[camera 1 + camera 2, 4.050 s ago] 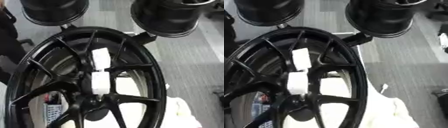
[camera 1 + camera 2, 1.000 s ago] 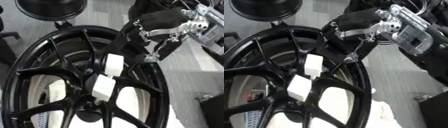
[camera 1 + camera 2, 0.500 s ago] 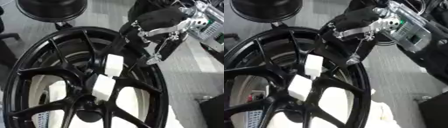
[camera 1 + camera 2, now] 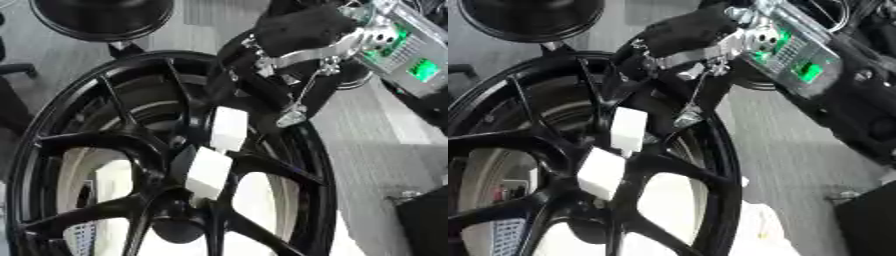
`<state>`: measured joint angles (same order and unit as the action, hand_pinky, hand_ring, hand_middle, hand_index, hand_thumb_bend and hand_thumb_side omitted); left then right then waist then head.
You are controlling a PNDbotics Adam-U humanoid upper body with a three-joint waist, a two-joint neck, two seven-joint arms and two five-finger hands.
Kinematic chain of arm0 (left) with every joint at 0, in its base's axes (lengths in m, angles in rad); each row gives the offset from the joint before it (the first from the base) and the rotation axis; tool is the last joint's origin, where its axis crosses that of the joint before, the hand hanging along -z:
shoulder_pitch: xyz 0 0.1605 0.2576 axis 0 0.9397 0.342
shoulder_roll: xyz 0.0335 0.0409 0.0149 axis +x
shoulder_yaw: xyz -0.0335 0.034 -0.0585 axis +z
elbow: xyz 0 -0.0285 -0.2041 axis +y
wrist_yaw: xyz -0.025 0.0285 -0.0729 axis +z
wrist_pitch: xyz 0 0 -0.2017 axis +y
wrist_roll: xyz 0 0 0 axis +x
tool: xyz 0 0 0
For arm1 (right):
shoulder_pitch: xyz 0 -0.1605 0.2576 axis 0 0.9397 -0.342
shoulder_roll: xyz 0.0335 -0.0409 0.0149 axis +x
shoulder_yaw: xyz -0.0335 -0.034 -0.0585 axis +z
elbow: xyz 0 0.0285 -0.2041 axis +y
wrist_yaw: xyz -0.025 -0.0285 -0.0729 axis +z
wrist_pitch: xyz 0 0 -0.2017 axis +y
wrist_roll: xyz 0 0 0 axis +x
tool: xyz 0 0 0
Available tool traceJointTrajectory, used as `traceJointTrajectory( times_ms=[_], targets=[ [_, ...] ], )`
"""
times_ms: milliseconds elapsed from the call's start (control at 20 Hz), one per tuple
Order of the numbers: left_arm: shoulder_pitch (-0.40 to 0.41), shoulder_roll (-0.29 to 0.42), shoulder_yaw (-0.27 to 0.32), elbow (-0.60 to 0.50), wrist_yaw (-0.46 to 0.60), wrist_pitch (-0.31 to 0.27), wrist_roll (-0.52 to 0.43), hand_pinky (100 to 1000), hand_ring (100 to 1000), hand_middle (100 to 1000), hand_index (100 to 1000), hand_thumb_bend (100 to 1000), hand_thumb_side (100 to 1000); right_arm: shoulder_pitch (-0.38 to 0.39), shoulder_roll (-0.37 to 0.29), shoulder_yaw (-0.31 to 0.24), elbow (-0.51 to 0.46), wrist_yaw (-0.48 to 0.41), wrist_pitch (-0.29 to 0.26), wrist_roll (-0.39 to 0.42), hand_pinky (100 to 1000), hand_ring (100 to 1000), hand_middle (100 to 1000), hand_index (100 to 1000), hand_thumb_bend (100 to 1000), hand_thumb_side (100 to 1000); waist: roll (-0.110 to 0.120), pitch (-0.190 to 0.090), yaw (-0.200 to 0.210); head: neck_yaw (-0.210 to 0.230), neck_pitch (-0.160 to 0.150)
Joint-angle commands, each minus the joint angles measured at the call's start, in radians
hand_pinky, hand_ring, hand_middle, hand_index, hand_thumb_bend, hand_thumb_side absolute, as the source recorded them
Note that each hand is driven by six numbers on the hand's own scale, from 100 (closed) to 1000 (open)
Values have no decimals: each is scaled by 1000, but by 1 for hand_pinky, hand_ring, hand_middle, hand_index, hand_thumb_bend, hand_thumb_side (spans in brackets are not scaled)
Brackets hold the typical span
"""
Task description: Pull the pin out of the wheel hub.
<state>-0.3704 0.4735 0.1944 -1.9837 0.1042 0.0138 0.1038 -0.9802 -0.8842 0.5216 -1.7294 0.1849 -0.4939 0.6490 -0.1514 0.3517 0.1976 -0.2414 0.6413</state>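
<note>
A black spoked wheel hub (image 4: 114,145) fills the left and middle of both views. Two white blocks sit along one spoke above its centre: an upper block (image 4: 229,129) and a lower block (image 4: 208,172). I cannot make out which part is the pin. My right hand (image 4: 293,30), black with silver fittings, comes in from the upper right and hangs over the rim's upper right part, just above and right of the upper block. A thin silver rod (image 4: 293,117) on it ends beside that block. Its dark parts merge with the black spokes. My left hand shows in no view.
A second round black object (image 4: 101,17) stands on a post at the top left. My right forearm carries a board with green lights (image 4: 794,55). White cloth (image 4: 754,230) lies under the wheel at the bottom. A dark box (image 4: 424,220) stands at the lower right on the grey floor.
My right hand, absent four seconds ago, has come in from the upper right and over the last second drifted a little left, closer to the upper white block. The wheel has turned a little clockwise since four seconds ago.
</note>
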Motion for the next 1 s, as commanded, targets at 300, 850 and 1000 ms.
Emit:
traceJointTrajectory(
  times_ms=[300,850,1000],
  targets=[
    [-14,12,12,-16,3,-1,5,851,746,626,859,100,606,-13,-9,-3,11,14,-33,14,921,895,846,878,390,100,-3,-10,16,-6,5],
    [-18,9,19,-16,-3,9,24,850,743,621,856,100,613,30,-35,-6,-19,-30,-56,67,909,885,827,862,347,100,-18,6,31,-10,29],
    [-19,7,18,-16,-2,13,24,850,743,619,855,100,616,74,-67,-19,-69,-51,-54,69,905,879,819,855,324,100,-21,10,34,-11,29]
  ],
)
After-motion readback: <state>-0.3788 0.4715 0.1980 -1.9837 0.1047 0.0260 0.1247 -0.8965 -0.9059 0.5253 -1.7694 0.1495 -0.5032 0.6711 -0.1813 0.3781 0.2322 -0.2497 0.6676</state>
